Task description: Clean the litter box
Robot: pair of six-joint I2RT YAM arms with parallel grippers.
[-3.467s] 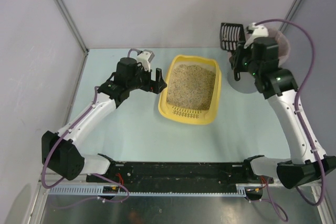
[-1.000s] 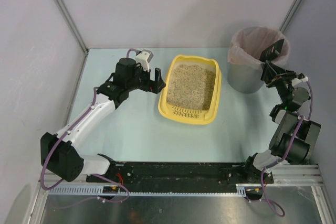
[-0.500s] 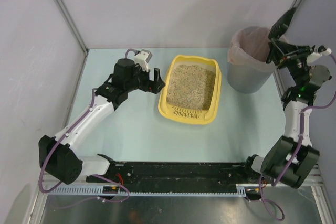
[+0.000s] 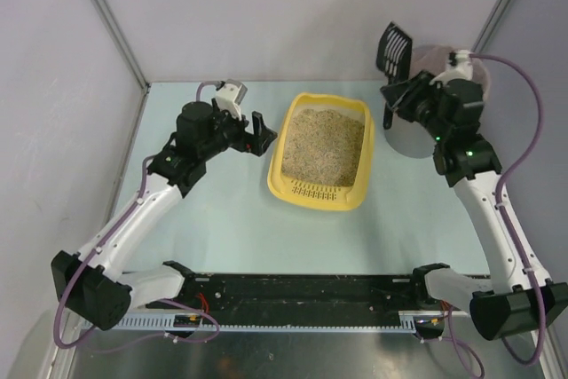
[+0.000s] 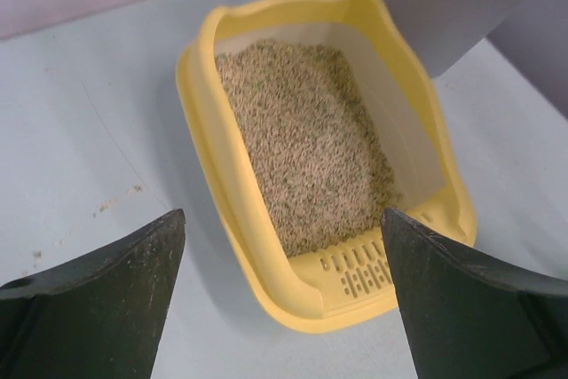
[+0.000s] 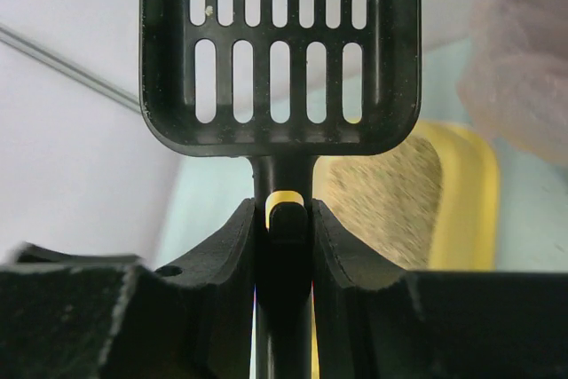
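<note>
From above, the litter box (image 4: 319, 192), a shallow yellow tray with rounded corners and a bed of beige granules, lies just beyond the fingertips of the left gripper (image 4: 264, 135), whose jaws stand wide and empty. The left wrist view frames it between and ahead of the fingers (slotted rim nearest). The right wrist view shows the right gripper (image 6: 284, 219) clamped on the black scoop (image 6: 280, 139) by its handle, with the tray ahead beyond it.

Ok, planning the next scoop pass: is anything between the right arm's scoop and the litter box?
Nothing visible. The right gripper, jaws shut on the scoop, hangs by the bin, right of the litter box; the left gripper, jaws open, waits off its other side.
</note>
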